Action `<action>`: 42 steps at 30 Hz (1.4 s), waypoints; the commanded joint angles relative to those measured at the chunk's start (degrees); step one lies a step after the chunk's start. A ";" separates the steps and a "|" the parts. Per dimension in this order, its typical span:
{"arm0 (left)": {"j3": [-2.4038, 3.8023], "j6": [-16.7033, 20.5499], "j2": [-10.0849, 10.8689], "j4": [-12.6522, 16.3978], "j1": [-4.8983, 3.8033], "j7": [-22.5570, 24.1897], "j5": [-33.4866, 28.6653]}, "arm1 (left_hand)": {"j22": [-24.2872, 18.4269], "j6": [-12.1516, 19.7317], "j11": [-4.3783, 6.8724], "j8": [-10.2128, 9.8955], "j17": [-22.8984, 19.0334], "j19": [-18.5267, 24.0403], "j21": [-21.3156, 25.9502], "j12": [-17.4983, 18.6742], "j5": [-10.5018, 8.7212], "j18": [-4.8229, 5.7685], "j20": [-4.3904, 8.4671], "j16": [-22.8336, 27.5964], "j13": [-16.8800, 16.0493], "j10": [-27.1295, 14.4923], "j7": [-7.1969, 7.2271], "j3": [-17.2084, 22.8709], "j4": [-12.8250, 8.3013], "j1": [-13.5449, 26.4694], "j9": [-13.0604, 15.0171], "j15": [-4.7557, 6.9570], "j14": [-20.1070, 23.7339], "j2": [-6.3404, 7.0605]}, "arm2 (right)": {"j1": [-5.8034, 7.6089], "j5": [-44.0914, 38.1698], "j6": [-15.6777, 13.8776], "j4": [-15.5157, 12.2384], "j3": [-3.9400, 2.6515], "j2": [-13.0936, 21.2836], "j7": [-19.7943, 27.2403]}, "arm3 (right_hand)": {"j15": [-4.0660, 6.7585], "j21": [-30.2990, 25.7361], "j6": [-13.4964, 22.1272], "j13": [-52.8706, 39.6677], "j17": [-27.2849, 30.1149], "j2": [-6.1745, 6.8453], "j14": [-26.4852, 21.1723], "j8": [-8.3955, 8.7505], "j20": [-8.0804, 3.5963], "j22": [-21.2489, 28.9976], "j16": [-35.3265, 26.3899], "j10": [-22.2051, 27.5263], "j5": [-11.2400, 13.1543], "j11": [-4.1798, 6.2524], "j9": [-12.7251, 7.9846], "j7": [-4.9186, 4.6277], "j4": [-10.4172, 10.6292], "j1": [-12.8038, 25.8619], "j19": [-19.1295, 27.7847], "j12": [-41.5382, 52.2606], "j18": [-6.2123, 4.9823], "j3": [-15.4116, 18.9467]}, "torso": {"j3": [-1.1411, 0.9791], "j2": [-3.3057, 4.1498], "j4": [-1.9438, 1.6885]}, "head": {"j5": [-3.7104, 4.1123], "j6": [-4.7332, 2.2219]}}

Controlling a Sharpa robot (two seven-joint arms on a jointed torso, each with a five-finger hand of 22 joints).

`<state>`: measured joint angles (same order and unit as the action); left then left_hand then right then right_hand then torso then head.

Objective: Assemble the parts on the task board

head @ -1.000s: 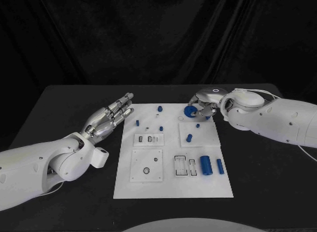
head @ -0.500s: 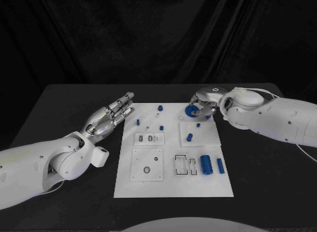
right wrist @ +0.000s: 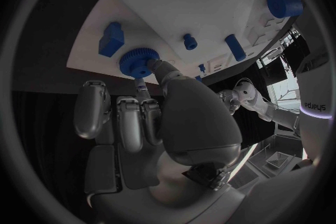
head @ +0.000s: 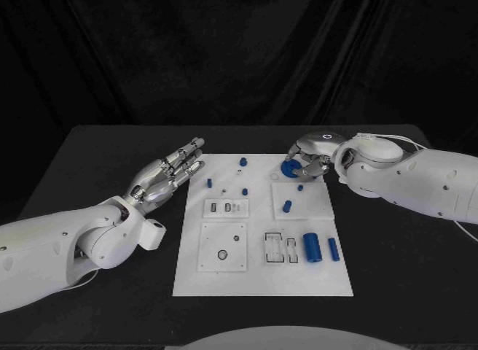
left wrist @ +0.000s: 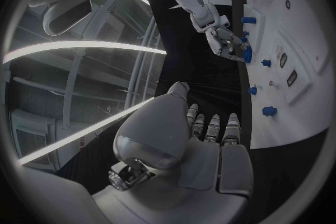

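The right hand (head: 307, 162) pinches a blue gear (head: 288, 169) at the board's (head: 262, 281) one o'clock corner, the gear resting on the board. The left hand (head: 167, 175) hovers flat and empty, fingers spread, at the board's ten o'clock edge above the tabletop (head: 92, 153).

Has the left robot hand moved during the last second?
No. The left robot hand still lies beside the task board's left edge, fingers extended, as before.
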<state>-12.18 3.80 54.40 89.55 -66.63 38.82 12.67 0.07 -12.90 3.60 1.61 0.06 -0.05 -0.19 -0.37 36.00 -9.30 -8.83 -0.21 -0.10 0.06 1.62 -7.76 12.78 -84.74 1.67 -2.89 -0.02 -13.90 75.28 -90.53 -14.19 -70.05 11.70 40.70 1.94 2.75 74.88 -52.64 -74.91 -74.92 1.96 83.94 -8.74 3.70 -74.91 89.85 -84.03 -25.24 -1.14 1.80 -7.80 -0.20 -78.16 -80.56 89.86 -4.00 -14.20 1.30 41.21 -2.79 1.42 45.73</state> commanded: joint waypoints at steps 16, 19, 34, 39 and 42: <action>0.04 -1.68 -0.44 0.03 0.04 3.49 0.18 | -0.04 0.27 -0.38 0.11 -0.06 0.00 0.15 0.37 0.31 -0.60 -0.61 0.21 0.10 -0.06 -0.50 0.90 -0.35 -0.40 0.04 -0.80 0.02 -0.16 | 2.46 -0.65 1.85 -5.28 0.16 -2.67 0.46 | -0.57 -0.06 -0.18 -15.09 -15.08 0.22 6.06 -6.81 0.32 -3.48 0.15 -5.97 2.96 -0.56 16.27 1.56 -0.04 1.13 -0.12 0.14 -0.20 0.29 | 0.13 0.06 -0.09 | 0.08 0.14; 0.04 -1.81 -0.64 -0.18 0.04 3.38 0.18 | -0.03 0.32 -0.39 0.10 -0.06 0.00 0.15 0.37 0.30 -0.60 -0.64 0.21 0.10 -0.06 -0.50 0.95 -0.39 -0.39 0.03 -0.84 0.02 -0.16 | 2.51 -0.65 2.14 -4.61 0.15 -4.15 0.64 | -0.59 -0.10 -0.06 -15.09 -15.08 0.22 6.06 -6.84 0.33 -3.49 0.15 -5.97 3.44 -0.58 16.41 1.55 -0.04 1.18 -0.13 0.14 -0.21 0.30 | 0.14 0.02 -0.14 | 0.23 0.16; 0.04 -2.26 -1.51 -0.67 0.06 3.11 0.18 | -0.04 0.46 -0.40 0.08 -0.06 0.01 0.16 0.37 0.30 -0.55 -0.76 0.21 0.10 -0.06 -0.51 1.18 -0.56 -0.35 0.02 -1.05 0.02 -0.16 | 2.51 -0.65 3.08 0.10 0.15 -10.61 1.59 | -0.62 -0.27 0.83 -15.09 -15.08 0.16 6.06 -6.50 0.37 -3.46 0.15 -5.97 4.19 -0.61 16.57 1.42 -0.08 1.23 -0.09 0.14 -0.24 0.20 | 0.15 -0.03 -0.19 | 0.47 0.40; 0.04 -2.20 -1.51 -0.72 0.06 3.04 0.18 | -0.04 0.46 -0.40 0.08 -0.06 0.01 0.16 0.37 0.30 -0.55 -0.76 0.21 0.10 -0.06 -0.51 1.18 -0.56 -0.35 0.02 -1.05 0.02 -0.16 | 2.50 -0.66 2.93 1.47 0.15 -12.23 1.83 | -0.64 -0.35 1.27 -15.09 -15.08 0.18 6.06 -6.24 0.39 -3.44 0.15 -5.97 4.24 -0.63 16.53 1.33 -0.10 1.25 -0.07 0.14 -0.25 0.13 | 0.10 0.04 -0.23 | 0.63 0.71; 0.04 -2.22 -1.53 -0.73 0.06 2.99 0.18 | -0.07 0.45 -0.41 0.08 -0.06 0.05 0.19 0.37 0.30 -0.53 -0.79 0.21 0.10 -0.06 -0.51 1.25 -0.62 -0.34 0.02 -1.10 0.02 -0.16 | 2.50 -0.66 2.81 2.06 0.15 -12.89 1.96 | -0.64 -0.35 1.43 -15.09 -15.08 0.18 6.06 -6.14 0.40 -3.45 0.15 -5.97 4.26 -0.65 16.50 1.30 -0.09 1.28 -0.07 0.14 -0.25 0.11 | 0.09 0.05 -0.25 | 0.52 0.81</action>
<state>-12.19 2.41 52.96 88.75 -66.62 38.83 12.68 0.09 -12.69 3.59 1.61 0.05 0.04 -0.19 -0.37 36.00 -9.30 -9.31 -0.21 -0.08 0.08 1.42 -6.91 12.24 -84.74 1.67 -3.71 -0.03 -13.90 77.70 -90.82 -11.60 -68.27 11.90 27.95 3.46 2.60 74.88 -51.48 -74.95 -74.91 2.59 84.09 -15.03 3.70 -74.93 89.85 -84.03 -21.18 -1.54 1.82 -6.61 -0.42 -77.03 -80.56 89.85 -4.00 -13.96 1.42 41.22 -3.02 2.01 46.45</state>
